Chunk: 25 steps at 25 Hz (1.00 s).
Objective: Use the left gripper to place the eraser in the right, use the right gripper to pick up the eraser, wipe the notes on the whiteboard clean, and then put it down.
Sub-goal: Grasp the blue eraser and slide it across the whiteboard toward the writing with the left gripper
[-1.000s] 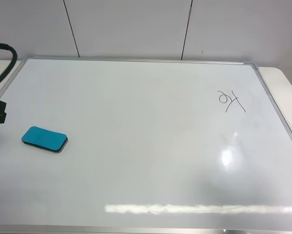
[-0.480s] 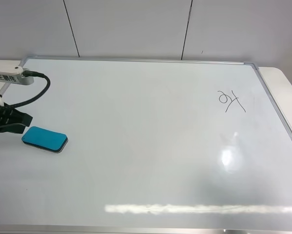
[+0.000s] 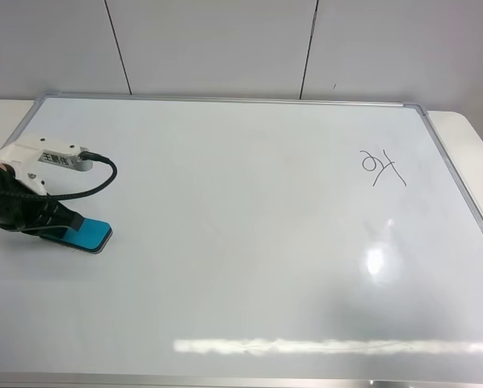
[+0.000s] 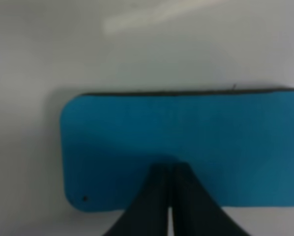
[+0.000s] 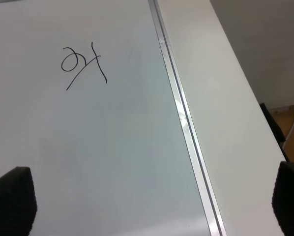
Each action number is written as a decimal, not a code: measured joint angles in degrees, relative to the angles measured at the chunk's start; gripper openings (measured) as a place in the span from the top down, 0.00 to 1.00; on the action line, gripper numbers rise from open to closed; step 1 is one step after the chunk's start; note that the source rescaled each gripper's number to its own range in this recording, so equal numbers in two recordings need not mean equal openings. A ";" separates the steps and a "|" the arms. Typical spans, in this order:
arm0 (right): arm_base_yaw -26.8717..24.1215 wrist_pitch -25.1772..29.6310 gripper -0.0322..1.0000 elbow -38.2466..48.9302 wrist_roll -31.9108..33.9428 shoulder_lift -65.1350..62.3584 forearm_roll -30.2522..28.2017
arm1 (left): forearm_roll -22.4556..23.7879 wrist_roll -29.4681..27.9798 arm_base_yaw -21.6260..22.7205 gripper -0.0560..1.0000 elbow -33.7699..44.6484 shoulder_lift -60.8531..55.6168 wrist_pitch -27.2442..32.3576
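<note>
The teal-blue eraser (image 3: 94,234) lies flat on the whiteboard (image 3: 241,242) near its left edge. My left gripper (image 3: 70,220) covers the eraser's left part. In the left wrist view its two fingers are pressed together, and the left gripper (image 4: 169,169) sits over the eraser (image 4: 186,132) without holding it. The notes (image 3: 382,168) are at the board's far right. They also show in the right wrist view (image 5: 83,66). My right gripper (image 5: 152,201) is open above the board, with only its tips at the frame corners. It is out of the high view.
A white table strip (image 3: 468,133) runs along the board's right frame and also shows in the right wrist view (image 5: 220,98). A grey panelled wall (image 3: 225,40) stands behind the board. A black cable (image 3: 96,182) loops from the left arm.
The left arm has come in from the left edge and moved right and forward. Its gripper now covers the left part of the eraser. The eraser has not moved.
</note>
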 joint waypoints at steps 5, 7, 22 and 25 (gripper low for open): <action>0.00 0.00 0.08 0.00 0.00 0.00 0.00 | -0.14 -0.10 -0.59 0.95 -0.44 1.94 -0.36; 0.00 0.00 0.08 0.00 0.00 0.00 0.00 | -0.14 -0.16 -2.00 0.95 -0.58 2.07 -1.58; 0.00 0.00 0.08 0.00 0.00 0.00 0.00 | -0.18 -23.57 -28.57 0.95 -1.02 5.89 -14.28; 0.00 0.00 0.08 0.00 0.00 0.00 0.00 | -0.18 -28.25 -34.30 0.95 -3.49 8.42 -15.35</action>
